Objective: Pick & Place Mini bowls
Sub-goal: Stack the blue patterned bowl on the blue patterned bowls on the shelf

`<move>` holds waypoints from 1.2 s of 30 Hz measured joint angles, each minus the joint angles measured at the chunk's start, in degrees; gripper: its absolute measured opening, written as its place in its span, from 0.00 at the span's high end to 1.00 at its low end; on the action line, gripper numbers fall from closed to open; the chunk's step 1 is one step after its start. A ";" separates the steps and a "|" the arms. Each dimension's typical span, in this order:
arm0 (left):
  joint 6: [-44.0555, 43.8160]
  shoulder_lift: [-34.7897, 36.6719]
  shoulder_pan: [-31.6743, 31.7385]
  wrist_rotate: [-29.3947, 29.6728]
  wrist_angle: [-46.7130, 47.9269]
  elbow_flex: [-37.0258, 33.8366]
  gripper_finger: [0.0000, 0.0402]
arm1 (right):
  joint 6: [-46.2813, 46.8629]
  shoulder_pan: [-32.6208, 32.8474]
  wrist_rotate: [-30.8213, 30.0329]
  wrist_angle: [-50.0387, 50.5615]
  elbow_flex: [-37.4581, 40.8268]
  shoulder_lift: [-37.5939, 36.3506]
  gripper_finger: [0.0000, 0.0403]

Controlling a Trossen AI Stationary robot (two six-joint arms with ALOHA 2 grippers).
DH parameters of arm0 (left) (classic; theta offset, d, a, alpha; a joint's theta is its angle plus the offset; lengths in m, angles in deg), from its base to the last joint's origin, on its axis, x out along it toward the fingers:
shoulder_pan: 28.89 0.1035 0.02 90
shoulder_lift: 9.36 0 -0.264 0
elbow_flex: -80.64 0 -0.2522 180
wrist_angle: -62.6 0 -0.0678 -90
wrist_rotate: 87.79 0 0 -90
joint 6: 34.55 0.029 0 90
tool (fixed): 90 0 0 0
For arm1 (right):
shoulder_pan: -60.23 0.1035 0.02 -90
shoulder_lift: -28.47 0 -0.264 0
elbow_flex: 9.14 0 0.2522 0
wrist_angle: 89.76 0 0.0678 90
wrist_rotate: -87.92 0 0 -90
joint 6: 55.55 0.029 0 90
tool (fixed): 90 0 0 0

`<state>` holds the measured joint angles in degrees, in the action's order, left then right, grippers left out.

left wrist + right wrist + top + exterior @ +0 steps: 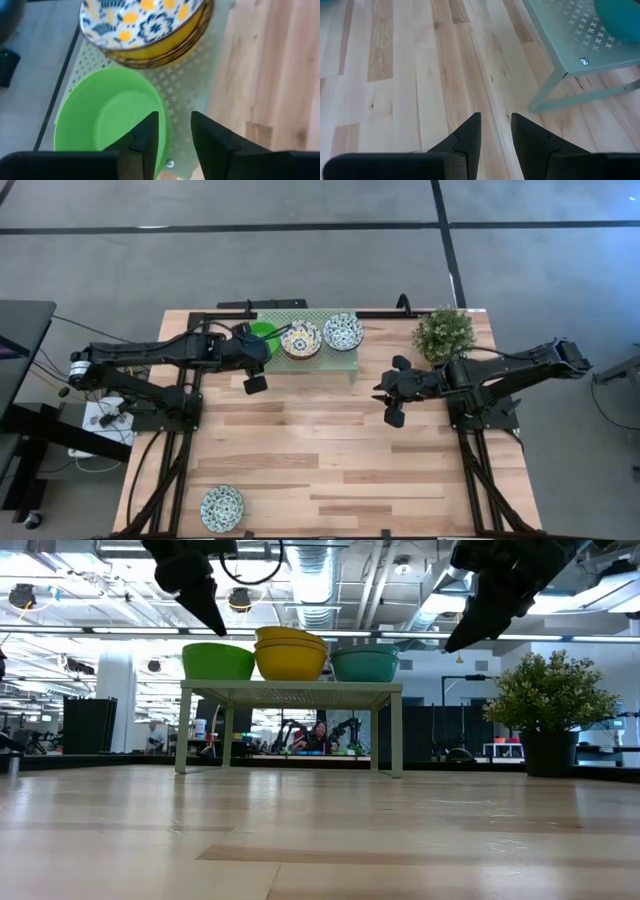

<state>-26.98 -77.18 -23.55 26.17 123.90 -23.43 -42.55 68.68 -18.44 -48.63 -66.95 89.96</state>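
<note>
Left gripper (172, 132): it hangs over the near rim of the green bowl (107, 120) on the rack (192, 80). Its fingers are a little apart, one on each side of the rim, and they hold nothing.
Right gripper (495, 132): it waits over bare table (400, 75) beside the rack's leg, fingers a little apart, holding nothing.
Where the bowls are: the green bowl, a yellow flower bowl stack (300, 339) and a blue flower bowl (343, 331) sit in a row on the rack. One more blue flower bowl (221, 507) sits alone at the front edge of the table.
Doing this step well: I think the left arm is letting go of the green bowl. It should lift straight up (no sideways bump), so a finger does not drag the rim or push the yellow stack next to it.
Shapes and feel: the bowls are round, smooth and shiny, so they could slide. The rack is pale green metal with little cross holes. The table is light wood planks.
Also there: a small potted plant (444, 333).
</note>
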 joint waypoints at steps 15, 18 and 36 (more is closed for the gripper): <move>-24.40 0.87 -23.12 -7.86 -3.49 1.86 0.74 | 0.00 0.04 -0.17 -5.53 0.00 0.00 0.75; -33.70 -1.72 -29.15 -9.03 -3.47 1.85 0.75 | 0.02 0.04 -0.17 -5.59 0.00 0.00 0.75; -76.18 -15.48 -50.18 -32.56 -2.40 -7.65 0.71 | 0.07 0.15 -0.09 -8.63 0.00 0.00 0.75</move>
<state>-103.16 -92.65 -73.73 -6.39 121.50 -31.07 -42.48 68.83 -18.52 -57.26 -66.95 89.96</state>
